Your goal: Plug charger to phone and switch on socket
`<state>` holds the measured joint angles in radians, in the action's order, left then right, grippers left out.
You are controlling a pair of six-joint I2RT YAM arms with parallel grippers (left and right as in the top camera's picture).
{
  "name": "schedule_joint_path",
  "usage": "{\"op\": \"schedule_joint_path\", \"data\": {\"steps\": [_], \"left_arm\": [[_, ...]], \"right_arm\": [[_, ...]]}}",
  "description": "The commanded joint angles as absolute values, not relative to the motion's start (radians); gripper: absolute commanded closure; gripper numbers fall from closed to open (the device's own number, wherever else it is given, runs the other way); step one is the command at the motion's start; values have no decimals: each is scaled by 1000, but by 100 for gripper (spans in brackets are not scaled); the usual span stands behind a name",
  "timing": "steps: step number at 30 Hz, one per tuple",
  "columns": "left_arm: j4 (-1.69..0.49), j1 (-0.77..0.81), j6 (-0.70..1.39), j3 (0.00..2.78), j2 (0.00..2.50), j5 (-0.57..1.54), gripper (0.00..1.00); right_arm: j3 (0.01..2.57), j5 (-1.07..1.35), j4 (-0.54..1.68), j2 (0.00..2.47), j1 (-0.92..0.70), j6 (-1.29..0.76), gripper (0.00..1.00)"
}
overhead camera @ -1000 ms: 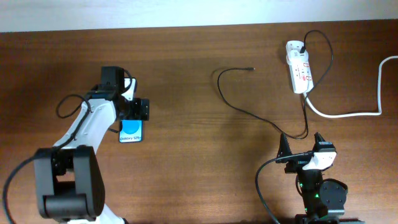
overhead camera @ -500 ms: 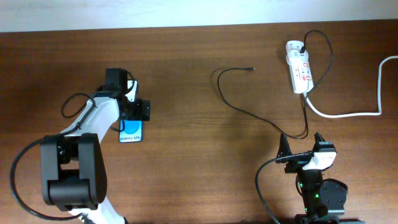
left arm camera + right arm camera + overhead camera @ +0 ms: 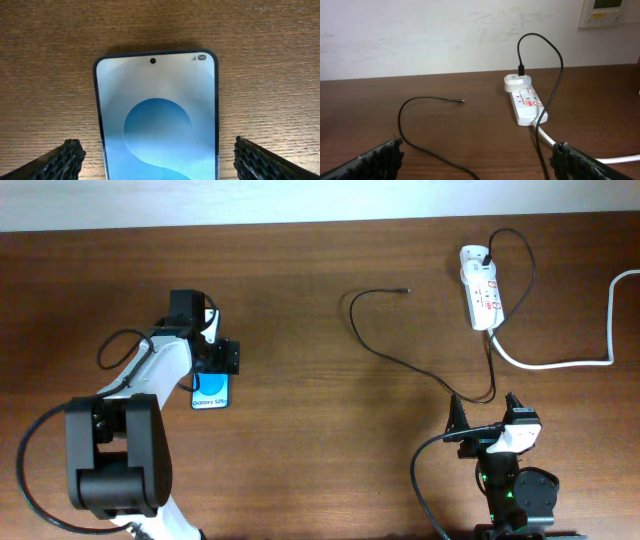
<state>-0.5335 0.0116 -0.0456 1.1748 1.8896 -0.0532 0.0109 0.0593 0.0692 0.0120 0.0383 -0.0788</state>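
the left gripper [image 3: 160, 161] stands with fingers wide either side of the phone [image 3: 156, 115], bare table [image 3: 300, 450] along both its long edges. between it and the socket [image 3: 482, 298] only the charger [image 3: 435, 98] crosses the wood in a flat loop, tip lying free. that cable arches over the socket's plug end; the thick white cord [image 3: 560, 364] trails right.
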Motion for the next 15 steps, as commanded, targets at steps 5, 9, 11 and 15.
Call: {"op": "schedule_joint_path", "data": {"steps": [5,9,11,15], "left_arm": [[-501,5,-58,1157,1901,-61,1],[-497,4,-70,1157,1901,-61,1],[-497,1,-70,1157,1902,-60,1],[-499,-23,-70,1157,1917,-58,1]], "right_arm": [[6,48,75,6,30,-83,2],[6,48,75,6,30,-83,2],[6,48,75,6,30,-83,2],[6,47,75,6,30,-83,2]]}}
